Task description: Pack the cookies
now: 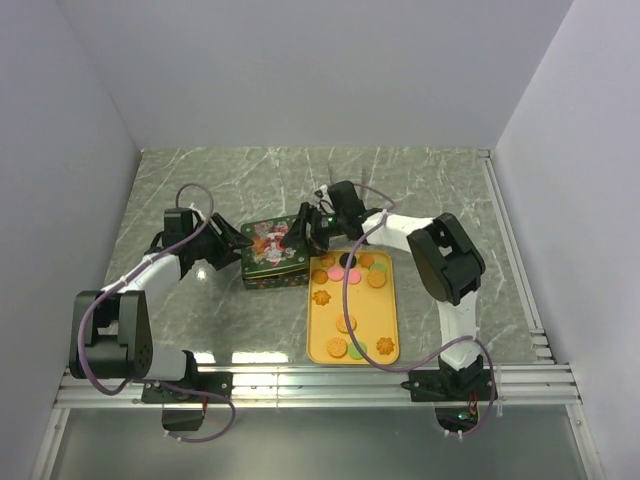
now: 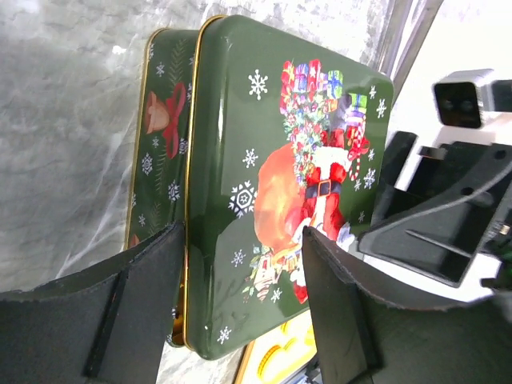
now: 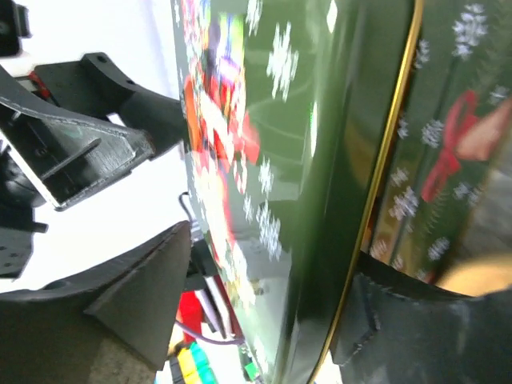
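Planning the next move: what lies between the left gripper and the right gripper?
The green Christmas tin, seen in the top view: left gripper at its left side, right gripper at its right.

I am looking down on a tabletop (image 1: 420, 190) of grey-green stone pattern with pale veins. Plain white walls close it in: one at the back (image 1: 320, 70), one on the left (image 1: 50, 200), one on the right (image 1: 580, 150). A metal rail (image 1: 320, 385) runs along the near edge, and overhead light glares off the surface there.
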